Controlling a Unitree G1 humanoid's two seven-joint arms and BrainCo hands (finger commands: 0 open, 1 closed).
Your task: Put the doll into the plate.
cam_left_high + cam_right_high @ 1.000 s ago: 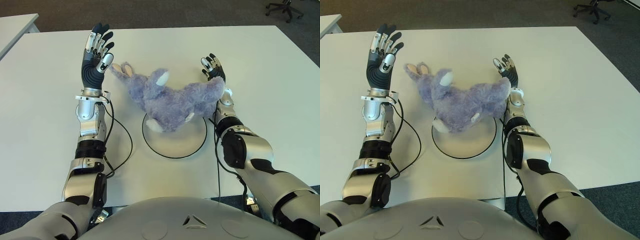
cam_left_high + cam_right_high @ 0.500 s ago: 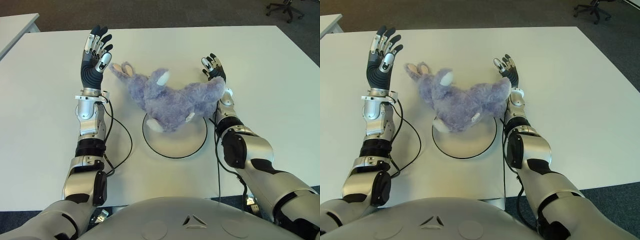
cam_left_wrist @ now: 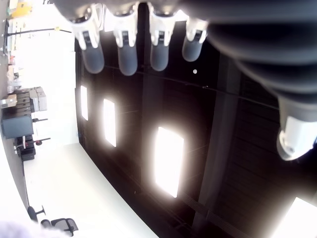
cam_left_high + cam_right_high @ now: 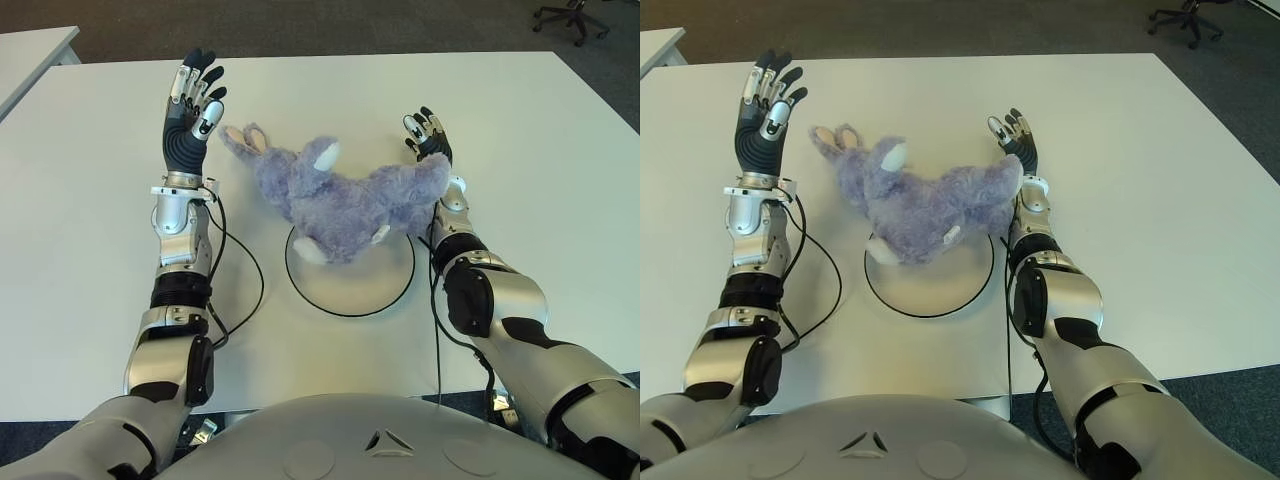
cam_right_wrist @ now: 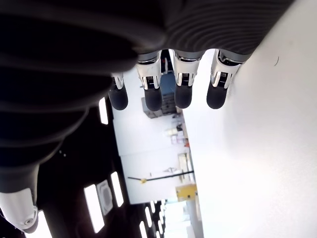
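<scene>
So the doll (image 4: 340, 196), a fuzzy purple plush bunny, is lying on its side with its lower half on the far rim of the plate (image 4: 350, 292), and its head and long ears hang off past the plate's far-left edge onto the white table (image 4: 90, 250). We can see little white patches on it, one near the plate's left rim and one on top of the body. The plate itself is white with a thin dark rim, and its near half is bare. Our right hand (image 4: 428, 137) shows just off the plate's far-right side, right up against the doll's fluffy end, though we can't tell if it's actually touching the fur; its fingers (image 5: 183, 94) are straight, spread and holding nothing. Our left hand (image 4: 192, 105) is up on the plate's far-left side, just beside the bunny's ears but apart from them, palm open with the fingers (image 3: 127, 59) fanned out and empty too. A black cable (image 4: 232, 290) loops on the table next to our left forearm, left of the plate. Way past the plate, off the table's far-right corner, there's an office chair (image 4: 569, 17) base on the dark floor.
</scene>
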